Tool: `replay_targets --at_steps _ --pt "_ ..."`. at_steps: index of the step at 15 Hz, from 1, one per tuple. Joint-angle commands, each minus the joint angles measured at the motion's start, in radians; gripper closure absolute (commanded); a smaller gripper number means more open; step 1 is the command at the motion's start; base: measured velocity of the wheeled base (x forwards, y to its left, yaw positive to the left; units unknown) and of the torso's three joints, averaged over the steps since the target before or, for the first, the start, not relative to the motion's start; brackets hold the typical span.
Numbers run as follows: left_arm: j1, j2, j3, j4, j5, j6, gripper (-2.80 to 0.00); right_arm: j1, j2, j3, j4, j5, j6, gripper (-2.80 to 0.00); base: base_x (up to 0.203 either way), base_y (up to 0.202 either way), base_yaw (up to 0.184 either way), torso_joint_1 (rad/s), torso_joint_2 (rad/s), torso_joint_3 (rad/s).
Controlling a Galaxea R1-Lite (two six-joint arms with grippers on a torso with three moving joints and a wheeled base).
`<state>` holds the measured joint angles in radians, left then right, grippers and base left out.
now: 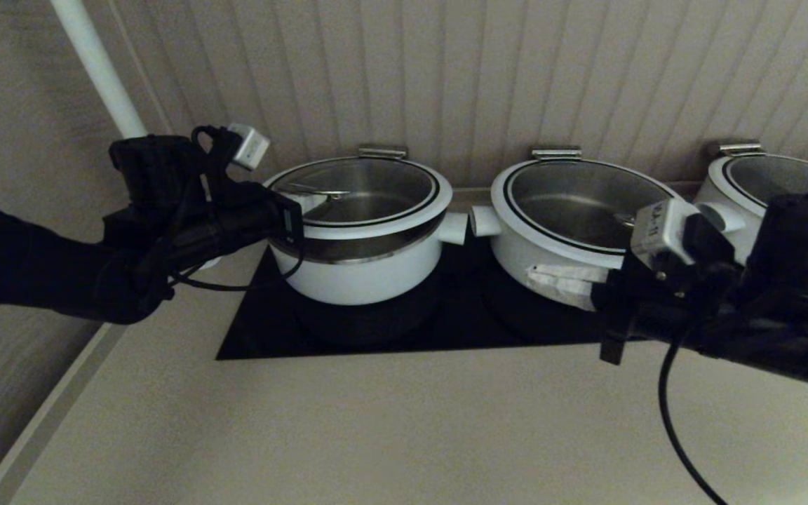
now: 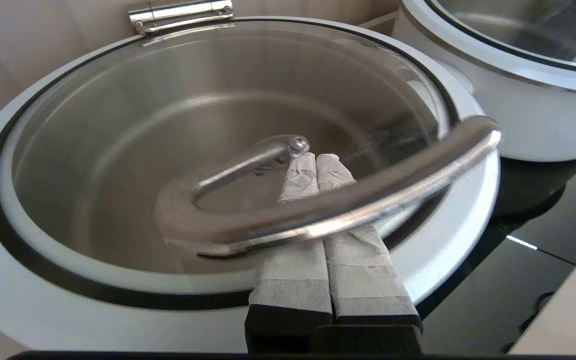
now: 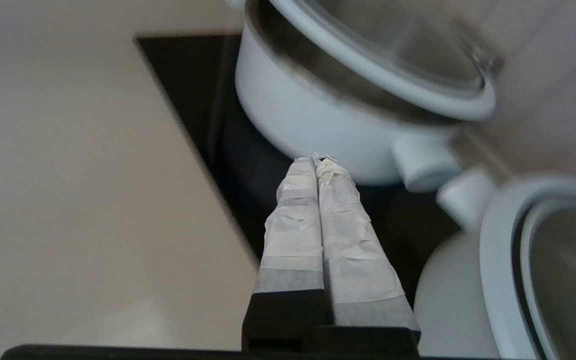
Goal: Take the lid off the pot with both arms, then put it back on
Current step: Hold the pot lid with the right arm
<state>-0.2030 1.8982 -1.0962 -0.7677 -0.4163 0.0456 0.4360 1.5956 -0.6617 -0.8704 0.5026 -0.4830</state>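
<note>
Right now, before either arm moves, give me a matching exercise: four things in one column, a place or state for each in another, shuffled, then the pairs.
1. left gripper
2. right gripper
3. lid
4. pot

A. leftmost of the row, standing on the black cooktop
B. shut, empty, in front of the middle pot
C. clear glass with a white rim
D. shut, tucked under the loop handle

Pairs: 1-D, 2-B, 3-C, 4-A

Left gripper [image 2: 316,160] reaches forward, fingers pressed together; right gripper [image 3: 316,161] hangs lower, likewise closed.
</note>
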Motion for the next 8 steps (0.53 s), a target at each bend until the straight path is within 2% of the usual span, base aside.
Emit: replay_targets --at_steps 1,5,8 --pt "0.01 0.023 -0.016 -0.004 -0.003 0.0 0.0 0.053 0.103 -0.032 -0.064 -0.015 0.002 0.0 0.0 0.0 0.0 0.0 0.0 0.0" --pt "0.03 0.036 -0.059 -0.004 -0.004 -0.001 0.0 0.082 0.213 -0.095 -0.15 -0.017 0.005 0.0 0.0 0.0 0.0 0.0 0.0 0.0" --pt "0.034 0.038 -0.077 -0.003 -0.004 -0.001 0.0 0.12 0.287 -0.15 -0.179 -0.019 0.036 0.0 0.0 0.0 0.0 0.0 0.0 0.0"
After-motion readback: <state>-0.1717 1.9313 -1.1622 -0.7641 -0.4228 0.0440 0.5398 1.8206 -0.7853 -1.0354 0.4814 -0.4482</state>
